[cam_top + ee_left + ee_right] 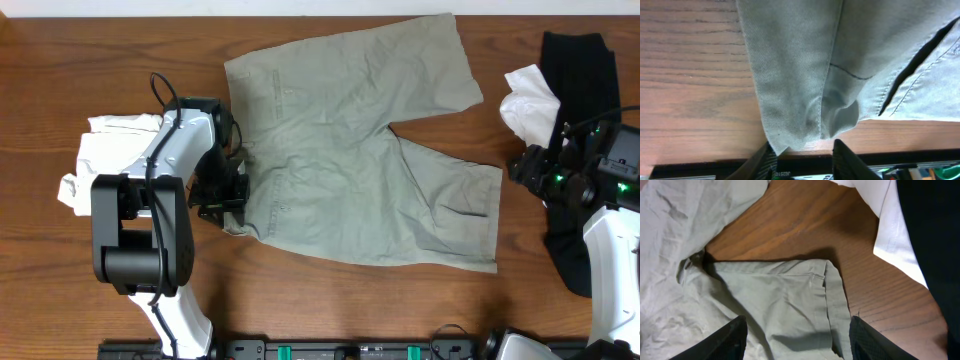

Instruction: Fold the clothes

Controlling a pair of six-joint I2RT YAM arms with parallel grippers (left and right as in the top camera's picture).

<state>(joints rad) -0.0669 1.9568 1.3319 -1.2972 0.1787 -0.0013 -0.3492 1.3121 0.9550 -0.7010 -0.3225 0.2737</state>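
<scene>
A pair of khaki shorts [350, 150] lies spread flat in the middle of the table, waistband to the left and legs to the right. My left gripper [222, 200] is at the waistband's near-left corner. In the left wrist view the shorts' corner [800, 75] hangs down between the open jaws [805, 160] and touches the left finger. My right gripper [520, 168] hovers by the hem of the nearer leg. In the right wrist view its jaws [797, 340] are part open over that leg [780, 300], holding nothing.
A crumpled white garment [110, 150] lies at the left under my left arm. A black garment [580, 90] lies at the far right with a white cloth [530, 100] on it; both also show in the right wrist view, white [890, 230] and black [930, 240].
</scene>
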